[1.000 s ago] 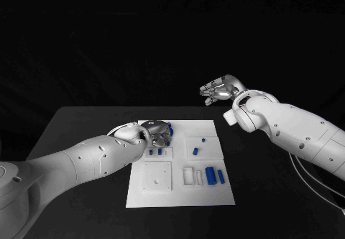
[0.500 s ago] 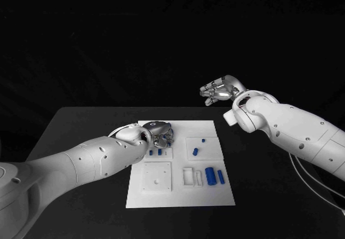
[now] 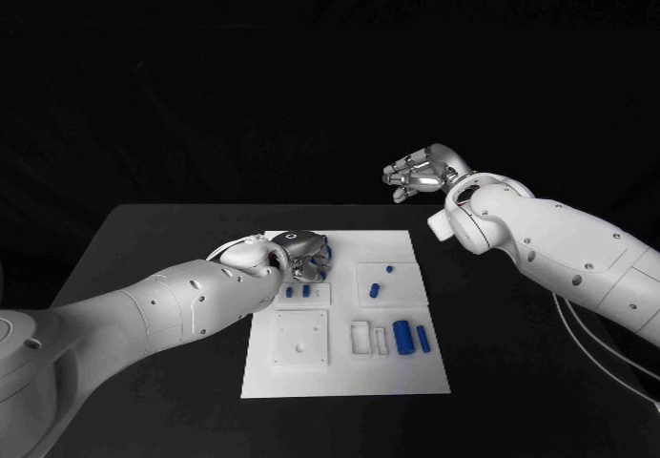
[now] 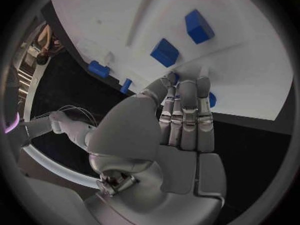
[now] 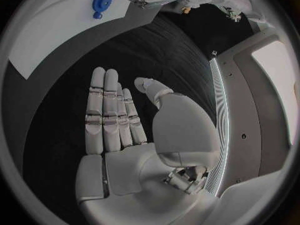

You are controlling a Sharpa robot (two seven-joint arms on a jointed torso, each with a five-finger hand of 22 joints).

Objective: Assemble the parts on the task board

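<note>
Over the task board (image 3: 344,382), left hand (image 3: 302,254) unmoved, fingers curled, right hand (image 3: 420,173) still raised, fingers apart, empty

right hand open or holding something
Open. The right hand has its fingers partly curled with nothing in them, raised in the air away from the task board.

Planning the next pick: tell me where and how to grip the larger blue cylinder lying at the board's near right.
Probably pinch the larger blue cylinder across its middle, from above. It lies flat and lengthwise on the white task board, with gaps on both sides for fingertips.
</note>
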